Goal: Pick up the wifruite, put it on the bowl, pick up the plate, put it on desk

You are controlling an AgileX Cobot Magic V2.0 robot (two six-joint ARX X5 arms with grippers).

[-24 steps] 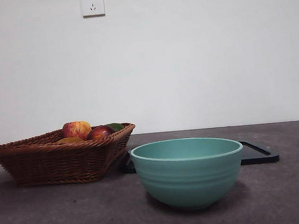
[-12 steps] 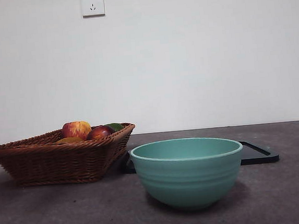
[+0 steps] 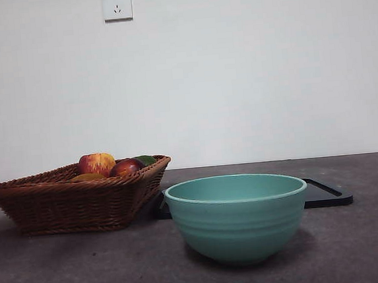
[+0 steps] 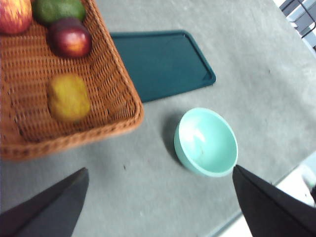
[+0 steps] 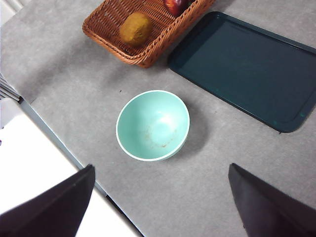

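Nothing has been picked up yet, so the step now is most likely to go and get the wifruite (image 4: 68, 97). It lies in the brown basket (image 3: 81, 200), which sits at the left of the desk (image 3: 87, 269). It is at the near side of the basket, with bare wicker around it and not touching the other fruit.

To do this well, a gripper should come down from straight above, with one jaw on each side of the fruit. It should close gently, since the fruit is round and could roll or slip. It should stay clear of the basket wall and of the dark red fruit (image 4: 71, 38) a bit farther back. Then it should lift high over the basket rim before going right to the bowl (image 3: 238, 216).

The left gripper (image 4: 158, 207) hangs high over the desk with its jaws spread wide, holding nothing. The right gripper (image 5: 160, 207) is the same, high up and wide open, over the bowl.

The wifruite is small and egg-shaped. Its skin is dull yellow-brown with no shine. It is smaller than the red and yellow apple (image 3: 97, 164). The bowl is teal green, has nothing in it, and stands just in front of a flat dark tray (image 5: 247, 69)
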